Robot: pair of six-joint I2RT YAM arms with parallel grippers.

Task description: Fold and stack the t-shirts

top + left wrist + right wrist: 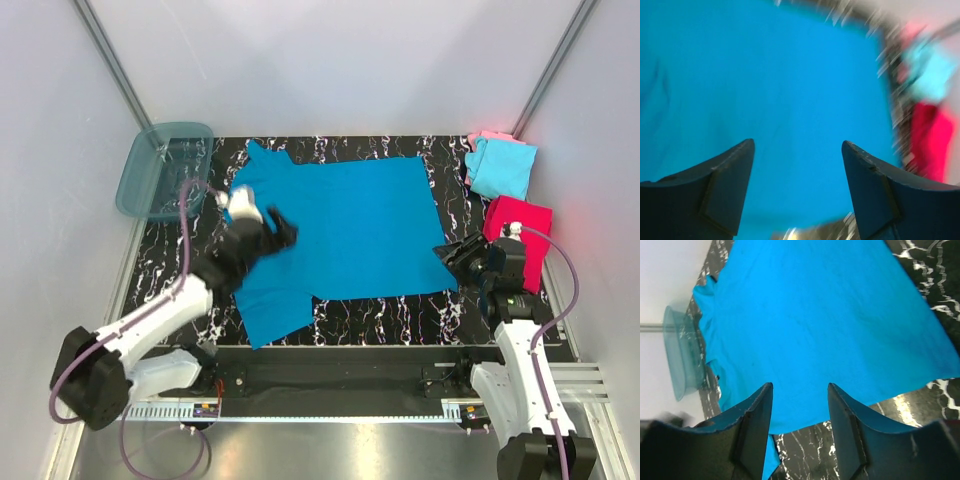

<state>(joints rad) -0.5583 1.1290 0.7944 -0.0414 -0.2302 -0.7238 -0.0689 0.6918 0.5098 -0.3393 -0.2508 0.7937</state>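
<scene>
L tool (797, 145): jaws wide apart, nothing btwn them, only blue cloth below. That wrist view is smeared, so I can't tell if the tips touch the cloth. R tool (800, 386): jaws part open, also empty, at the hem edge by the near R corner.

The blue shirt (350, 225) lies spread flat on the surface (400, 310), neck end to my L, hem to my R, near sleeve pointing back at me. My L tool is over the shoulder area.

I read this as setting up the 1st fold. To do it well:
- Pinch both layers right at the edge, L at shoulder, R at hem, same side.
- Get one finger under the cloth w/o scraping the surface.
- Lift both ends level and keep the cloth taut btwn them so the crease runs straight.

The red shirt (520, 240) is just beside my R arm, so don't drag it. The pale blue shirt (503, 168) and the pink shirt (484, 137) sit at the far R corner. The tub (165, 170) is far L, well apart.
</scene>
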